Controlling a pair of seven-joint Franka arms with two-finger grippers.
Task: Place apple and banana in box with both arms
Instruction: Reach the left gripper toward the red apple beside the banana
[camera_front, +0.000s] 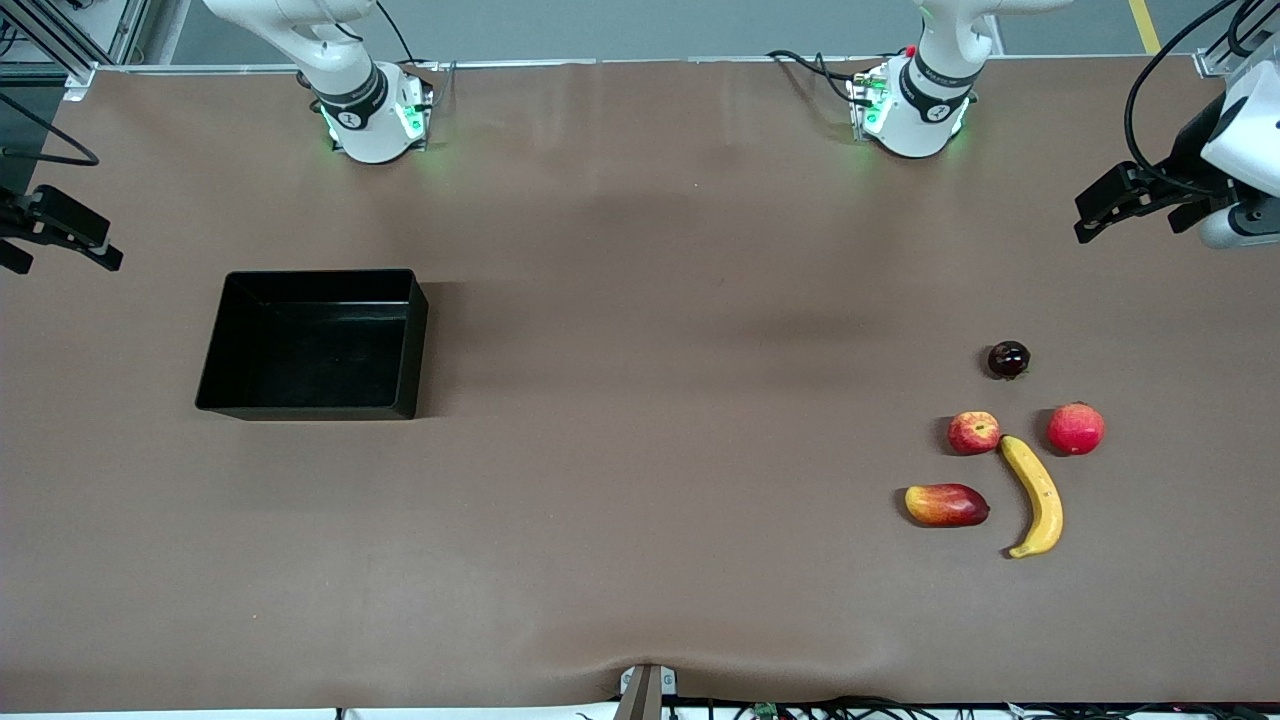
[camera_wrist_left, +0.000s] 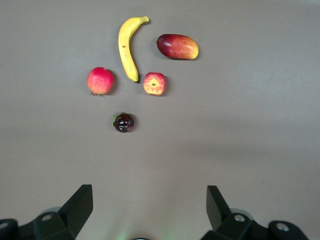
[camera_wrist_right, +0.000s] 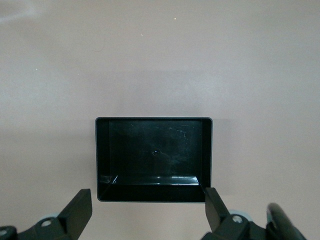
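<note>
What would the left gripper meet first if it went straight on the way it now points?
Probably the bare table. The open left gripper looks down at it, and the nearest fruit ahead, the small dark fruit, lies apart from that line, though depth is unclear.

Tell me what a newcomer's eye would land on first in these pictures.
First, the black box sitting empty toward the right arm's end of the table. Then the bright cluster of fruit toward the left arm's end: the yellow banana touching or nearly touching the small apple, with a mango, a pink-red fruit and a small dark fruit around them. Both hands wait open at the table's ends.
</note>
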